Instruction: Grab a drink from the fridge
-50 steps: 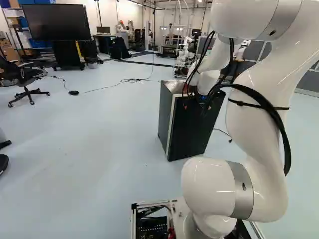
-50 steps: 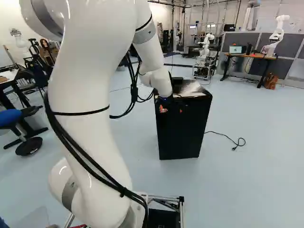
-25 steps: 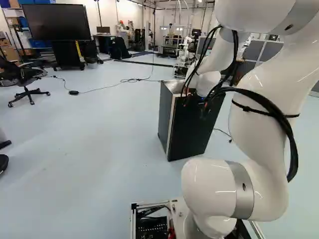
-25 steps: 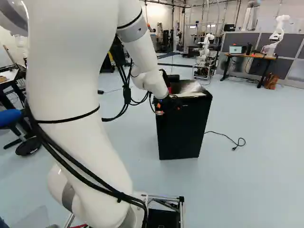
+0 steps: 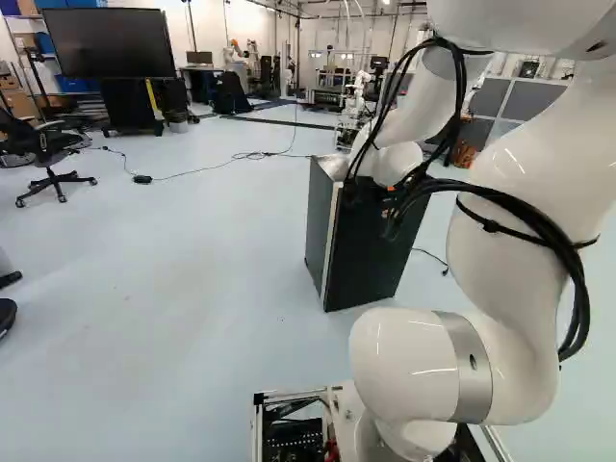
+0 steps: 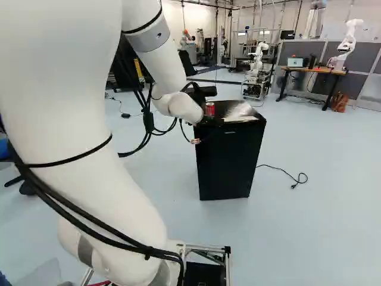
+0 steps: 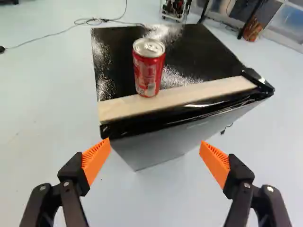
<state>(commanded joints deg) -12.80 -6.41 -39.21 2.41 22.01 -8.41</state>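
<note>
The big white arm is held farther left in the right base view than before. The black fridge is not moved. The gripper is kept wide open, with nothing held. The red can, hidden there before, is now seen on the fridge's top, by the near edge. It can perhaps be reached next.
</note>
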